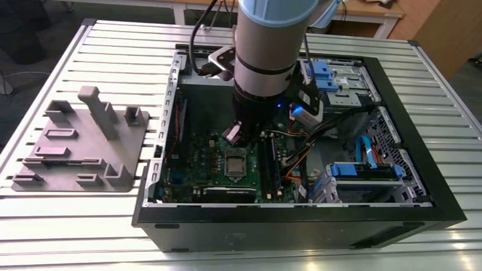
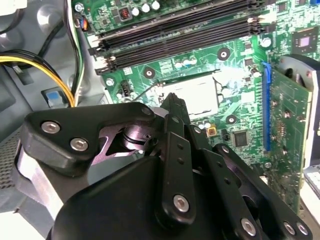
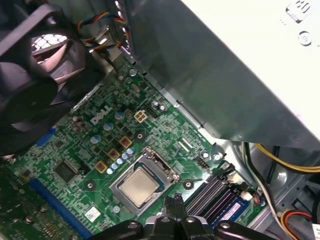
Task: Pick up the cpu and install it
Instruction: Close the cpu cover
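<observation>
1. the gripper (image 3: pixel 173 202) hangs just above the green circuit board (image 3: pixel 75 150), near the board's middle; in the first wrist view its black fingertips are drawn together with nothing between them, and in the second wrist view its black linkage with silver screws sits in front of the board
2. the cpu (image 3: pixel 140 186) lies flat on the board inside the square metal socket frame (image 3: pixel 165 167), silvery top up, just ahead of the fingertips and apart from them; it also shows in the second wrist view (image 2: pixel 197 95) and in the exterior view (image 1: pixel 236 165)
3. writing on the board: a white printed logo (image 3: pixel 100 116) beside the socket and a small white sticker (image 3: pixel 92 215) near the blue slot; its print is too small to tell
4. black memory slots (image 2: pixel 175 35) run along the board just beside the socket
5. a black fan (image 3: pixel 30 85) stands over one edge of the board; yellow cables (image 2: pixel 30 62) pass off the board's far side
6. the board lies in an open black computer case (image 1: pixel 301 217), the arm (image 1: pixel 263 56) reaching down into it
7. a grey plastic tray (image 1: pixel 75 147) with upright blocks sits well apart from the board, to the exterior view's left of the case
8. case and tray rest on a slatted metal table (image 1: pixel 226 248); wooden furniture (image 1: pixel 421 17) stands beyond it
</observation>
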`<state>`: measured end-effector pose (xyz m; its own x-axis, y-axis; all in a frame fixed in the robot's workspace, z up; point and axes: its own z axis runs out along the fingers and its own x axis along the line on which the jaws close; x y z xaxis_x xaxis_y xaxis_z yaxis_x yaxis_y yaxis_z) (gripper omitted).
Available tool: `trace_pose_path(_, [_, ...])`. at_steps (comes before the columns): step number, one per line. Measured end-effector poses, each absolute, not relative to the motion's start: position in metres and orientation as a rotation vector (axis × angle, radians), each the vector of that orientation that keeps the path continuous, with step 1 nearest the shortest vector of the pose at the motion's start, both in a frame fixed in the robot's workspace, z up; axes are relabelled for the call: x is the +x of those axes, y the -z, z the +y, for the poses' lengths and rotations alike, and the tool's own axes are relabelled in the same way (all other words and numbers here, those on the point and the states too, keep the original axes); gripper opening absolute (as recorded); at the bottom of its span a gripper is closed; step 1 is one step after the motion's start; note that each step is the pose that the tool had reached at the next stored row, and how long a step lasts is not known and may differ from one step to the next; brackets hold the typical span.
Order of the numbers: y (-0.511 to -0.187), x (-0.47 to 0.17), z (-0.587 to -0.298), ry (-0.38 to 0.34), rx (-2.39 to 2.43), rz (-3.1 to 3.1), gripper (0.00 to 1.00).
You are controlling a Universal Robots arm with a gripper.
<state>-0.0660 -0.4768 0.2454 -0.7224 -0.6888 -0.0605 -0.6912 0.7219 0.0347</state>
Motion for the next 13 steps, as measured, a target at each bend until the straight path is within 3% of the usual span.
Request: trace_pose_path(13, [-0.242, -0.081, -0.489, -0.085, -1.152, 2.875, 0.11])
